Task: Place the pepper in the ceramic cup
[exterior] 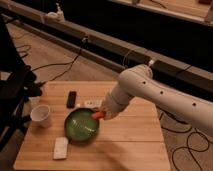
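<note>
Step in hand, transport: my tool (pixel 102 113) is gripping the pepper (pixel 97 115), hovering at the green plate's (pixel 79 129) right rim. Next move, as I am judging it: leftward to above the ceramic cup (pixel 41 115), then release.

A red-orange pepper (pixel 97 115) is seen held by the white gripper (pixel 102 113) above the green plate (pixel 80 129); the ceramic cup (pixel 41 115) is white; the table (pixel 131 137) is shown in pale wood grain.
</note>
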Robot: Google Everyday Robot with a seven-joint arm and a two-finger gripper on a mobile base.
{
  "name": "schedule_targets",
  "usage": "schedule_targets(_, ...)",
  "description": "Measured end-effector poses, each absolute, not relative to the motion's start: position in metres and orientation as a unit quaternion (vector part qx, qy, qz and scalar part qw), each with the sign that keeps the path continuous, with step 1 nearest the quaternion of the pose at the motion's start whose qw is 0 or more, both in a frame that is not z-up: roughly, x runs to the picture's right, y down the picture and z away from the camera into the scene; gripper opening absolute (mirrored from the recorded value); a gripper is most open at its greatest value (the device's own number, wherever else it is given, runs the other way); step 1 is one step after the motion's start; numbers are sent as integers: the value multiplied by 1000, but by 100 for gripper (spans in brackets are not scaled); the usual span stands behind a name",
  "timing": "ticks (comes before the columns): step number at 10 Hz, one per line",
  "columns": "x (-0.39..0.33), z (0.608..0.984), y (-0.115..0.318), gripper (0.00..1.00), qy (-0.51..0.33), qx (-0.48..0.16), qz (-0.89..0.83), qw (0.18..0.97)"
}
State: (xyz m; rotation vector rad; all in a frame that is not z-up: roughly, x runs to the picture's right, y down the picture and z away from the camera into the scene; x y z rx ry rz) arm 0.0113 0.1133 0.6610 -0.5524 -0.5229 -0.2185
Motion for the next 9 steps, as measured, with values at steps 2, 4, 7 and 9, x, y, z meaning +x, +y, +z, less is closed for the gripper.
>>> schedule_targets(2,3,668,113,0,-256,-272,-112,921)
schedule_targets(4,-32,681,112,0,-274,-273,-123,914)
schedule_targets(7,-99,698,99,0,-330,-255,-104,903)
schedule_targets(9,-141,701,85,0,-378,-238,-80,891)
